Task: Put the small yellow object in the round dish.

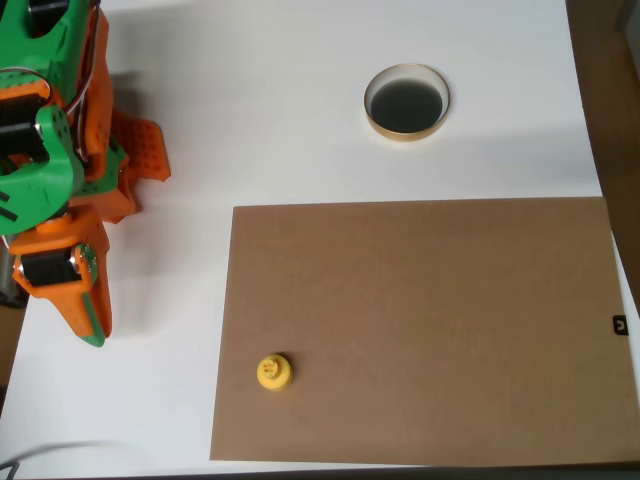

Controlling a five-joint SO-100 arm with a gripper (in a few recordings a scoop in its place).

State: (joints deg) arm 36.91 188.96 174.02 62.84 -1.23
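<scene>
The yellow piece (273, 372) sits near the front left corner of the brown board (450, 320). The dish (406, 102) stands on the white table (250, 120) behind the board. The gripper (85, 320) rests at the table's left edge, its fingers seemingly together. It should open first, then descend straight over the knob.

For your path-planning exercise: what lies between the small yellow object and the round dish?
In the overhead view, nothing but bare brown board and white table separates the small yellow object from the round dish.
</scene>
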